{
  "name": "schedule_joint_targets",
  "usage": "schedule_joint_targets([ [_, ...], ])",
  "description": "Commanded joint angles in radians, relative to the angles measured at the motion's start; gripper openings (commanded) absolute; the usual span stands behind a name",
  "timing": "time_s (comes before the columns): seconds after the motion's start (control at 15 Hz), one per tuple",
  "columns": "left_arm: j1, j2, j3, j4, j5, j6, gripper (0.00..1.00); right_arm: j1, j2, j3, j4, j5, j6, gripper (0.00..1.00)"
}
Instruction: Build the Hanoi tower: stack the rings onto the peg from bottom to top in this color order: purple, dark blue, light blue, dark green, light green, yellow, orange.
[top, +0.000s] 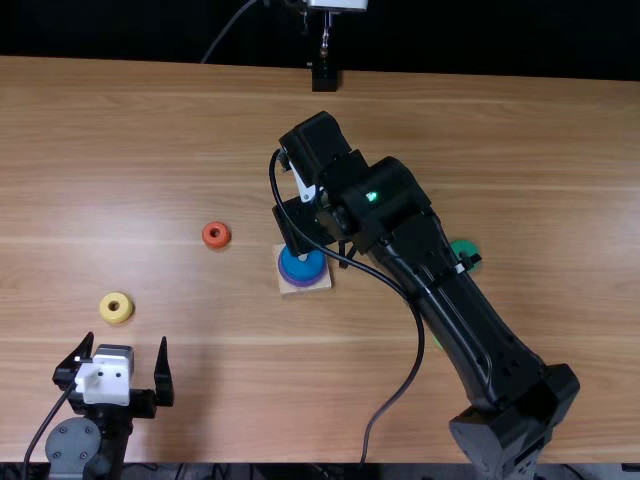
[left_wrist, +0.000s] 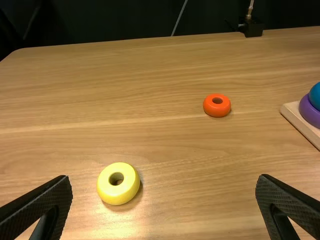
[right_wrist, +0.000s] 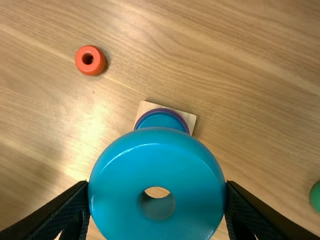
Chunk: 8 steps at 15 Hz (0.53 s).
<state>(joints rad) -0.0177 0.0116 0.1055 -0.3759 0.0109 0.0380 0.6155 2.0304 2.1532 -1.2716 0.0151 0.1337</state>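
"Where's the light blue ring (right_wrist: 115, 175)?"

"Gripped by the right gripper (top: 302, 226), near the wooden base (top: 318, 287), mid-frame in the top view."

"On that base?"

"A blue ring (right_wrist: 161, 120) atop the purple ring (left_wrist: 309, 114)."

"And the counter (top: 500, 130)?"

"Orange ring (top: 208, 241), left of centre; green ring (top: 470, 247), right of centre; yellow ring (top: 108, 309), lower left."

"The left gripper (top: 123, 350)?"

"Lower left too, fingers wide apart."

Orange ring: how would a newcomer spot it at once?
On the wooden table, find the pale square base. In the top view, the orange ring lies flat to its left. It is smaller than the yellow ring and farther from the left end effector.
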Motion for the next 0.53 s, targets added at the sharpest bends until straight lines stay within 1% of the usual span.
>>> schedule_joint_targets([
  [0.0, 0.010, -0.012, -0.105, -0.066, 0.009, 0.001, 1.00, 0.010, 0.014, 0.016, 0.002, -0.004, 0.004, 0.00],
  [0.47, 0.010, -0.012, -0.105, -0.066, 0.008, 0.001, 1.00, 0.012, 0.044, 0.016, 0.002, -0.004, 0.004, 0.00],
])
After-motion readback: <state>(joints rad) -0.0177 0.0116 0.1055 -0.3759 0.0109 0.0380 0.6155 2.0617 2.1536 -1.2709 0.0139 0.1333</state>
